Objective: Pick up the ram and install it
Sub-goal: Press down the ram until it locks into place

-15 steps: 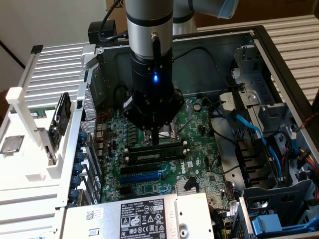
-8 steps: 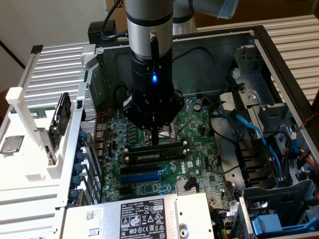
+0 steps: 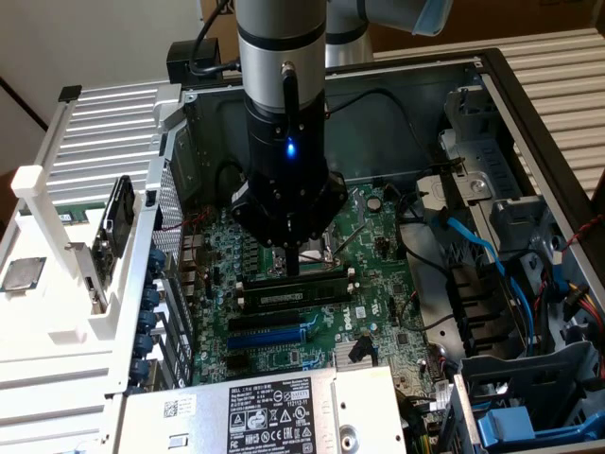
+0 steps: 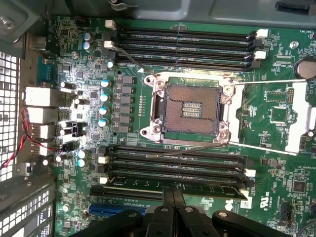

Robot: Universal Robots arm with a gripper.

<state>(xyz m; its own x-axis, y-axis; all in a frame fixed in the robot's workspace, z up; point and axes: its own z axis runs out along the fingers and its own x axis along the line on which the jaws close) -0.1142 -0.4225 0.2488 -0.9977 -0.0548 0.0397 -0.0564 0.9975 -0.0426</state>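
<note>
Starting with the exterior view, I am reading a black label on the power supply (image 3: 255,416) at six o'clock; it carries print and barcodes, but I cannot make out the words. A small white mark is sitting on the green motherboard (image 3: 378,274) at about five o'clock from the gripper (image 3: 293,267). The open computer case (image 3: 492,85) is holding the motherboard, blue cables (image 3: 477,246) at three o'clock and the power supply. The ram (image 3: 293,291) is lying just under the gripper: a long, thin, dark stick with a pale label along its face, seated among the black memory slots above the blue expansion slot (image 3: 274,334). The jaws are clenched together, pressing down on its top edge.

In the wrist view, I am seeing the gripper (image 4: 173,197) at six o'clock, its fingers closed tight on each other and touching the ram (image 4: 168,187), which is standing in the slot nearest the blue one. The empty processor socket (image 4: 190,108) is sitting at centre, with four more slots (image 4: 182,47) at twelve o'clock.
</note>
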